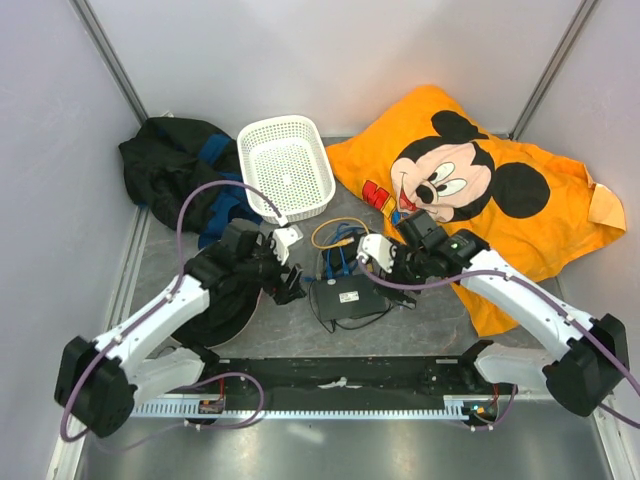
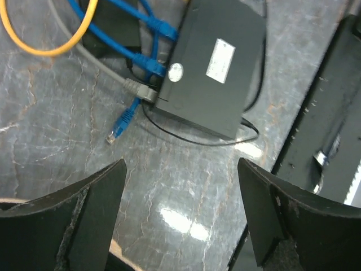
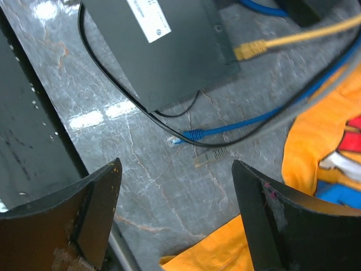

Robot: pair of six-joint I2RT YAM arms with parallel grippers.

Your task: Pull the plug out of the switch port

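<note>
Ports lined the far edge of the network switch [image 1: 348, 297] — the grey plug [image 2: 138, 89] sat in the switch port [image 2: 158, 97] at its left end, nearer the left gripper [image 2: 180, 164] than the right gripper [image 3: 176, 164]. Both hung wide open, empty; the plug's long axis pointed away from the box.

Top: you're looking down from behind, far off.
Wrists: you're peering down close; both are sharing the black box [image 2: 197, 96].
</note>
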